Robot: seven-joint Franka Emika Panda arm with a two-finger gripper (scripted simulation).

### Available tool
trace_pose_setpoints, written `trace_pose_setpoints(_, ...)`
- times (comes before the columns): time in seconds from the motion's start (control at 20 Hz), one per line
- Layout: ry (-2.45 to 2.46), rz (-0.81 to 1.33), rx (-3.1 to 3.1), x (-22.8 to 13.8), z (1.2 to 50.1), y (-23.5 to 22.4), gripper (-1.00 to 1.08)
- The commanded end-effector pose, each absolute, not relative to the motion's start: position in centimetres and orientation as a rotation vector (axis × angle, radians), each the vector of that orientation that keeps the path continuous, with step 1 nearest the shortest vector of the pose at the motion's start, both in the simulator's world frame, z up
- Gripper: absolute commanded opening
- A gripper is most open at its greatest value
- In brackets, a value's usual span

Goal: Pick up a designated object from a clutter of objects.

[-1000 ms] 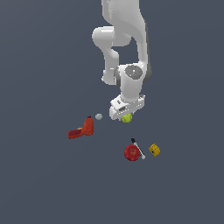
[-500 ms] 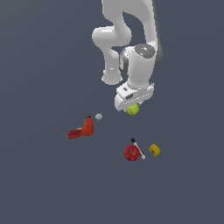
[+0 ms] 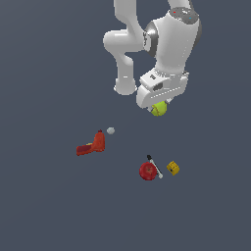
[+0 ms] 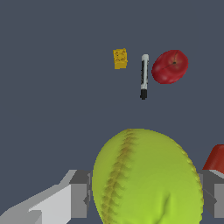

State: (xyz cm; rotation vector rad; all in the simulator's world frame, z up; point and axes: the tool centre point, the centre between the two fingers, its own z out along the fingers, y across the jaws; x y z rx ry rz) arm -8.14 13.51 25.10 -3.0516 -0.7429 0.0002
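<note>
The yellow-green ball [image 3: 159, 109] hangs under my white arm, well above the grey floor. My gripper [image 3: 158, 109] is shut on it. In the wrist view the ball [image 4: 146, 177] fills the lower part, its stitched seam showing, with a grey finger [image 4: 81, 194] pressed on each side. The rest of the clutter lies below on the floor: a red bottle-like shape [image 3: 93, 145], a tiny grey sphere [image 3: 111, 131], a red round object [image 3: 147, 171], a black-white stick [image 3: 155, 166] and a yellow cube [image 3: 172, 168].
In the wrist view the red round object [image 4: 169, 66], the stick [image 4: 144, 76] and the cube [image 4: 120, 58] lie close together. A red edge of the bottle-like shape [image 4: 216, 157] shows beside the ball. The floor [image 3: 49, 206] is plain dark grey.
My gripper has risen with the yellow-green ball in it and moved toward the exterior view's right. The other items have not moved.
</note>
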Motion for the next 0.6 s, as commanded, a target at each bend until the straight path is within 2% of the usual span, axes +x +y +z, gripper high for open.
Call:
trace_pose_setpoints(0.0, -0.743, -0.001, -3.052, -8.1, 27.6, 14.2, -1.0)
trace_pose_setpoints(0.55, -0.742, 0.0, -3.052, -7.3, 37.0, 17.1, -1.0)
